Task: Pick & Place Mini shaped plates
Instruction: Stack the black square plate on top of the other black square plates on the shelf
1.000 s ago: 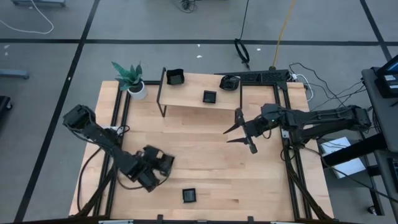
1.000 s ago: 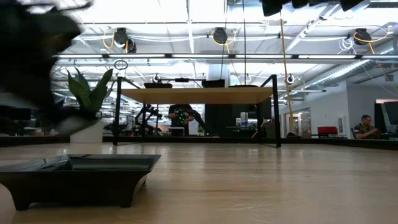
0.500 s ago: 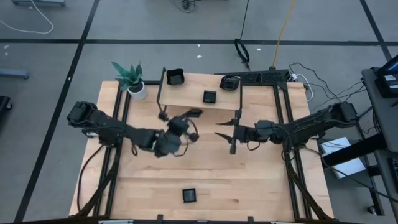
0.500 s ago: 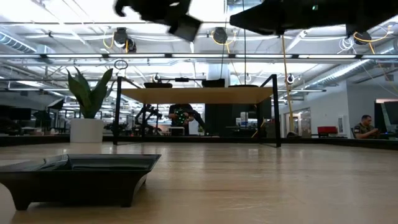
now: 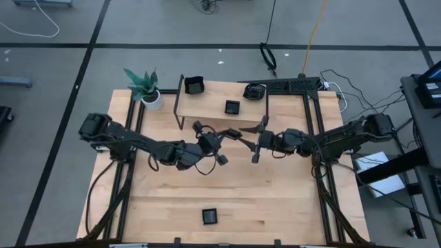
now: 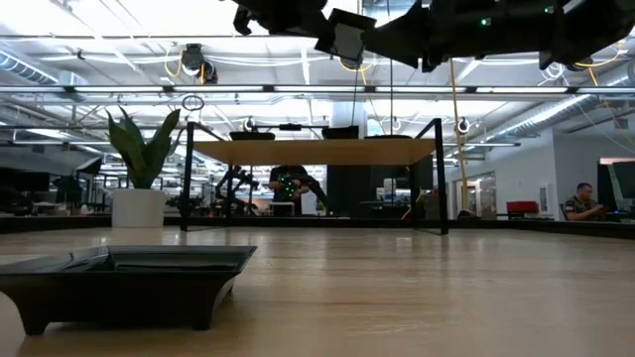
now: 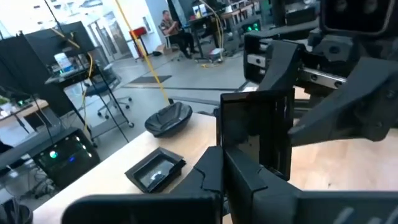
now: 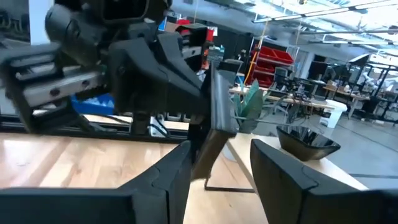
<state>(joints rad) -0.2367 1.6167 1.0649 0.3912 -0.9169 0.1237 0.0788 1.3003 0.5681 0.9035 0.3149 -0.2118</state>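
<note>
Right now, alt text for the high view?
Above mid-table, the left gripper holds a black mini plate out to the open right gripper. Another plate lies near the front edge; three more dishes sit on the rear shelf beside a potted plant.

Glossy black plates (image 5: pixel 232 107), pale wood table (image 5: pixel 275 200)

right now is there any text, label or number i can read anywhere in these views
None that can be read.
The plate held by the left gripper is plain glossy black.
The right gripper bears no visible marking.
Screens and red bins in the room behind are too blurred to read.
</note>
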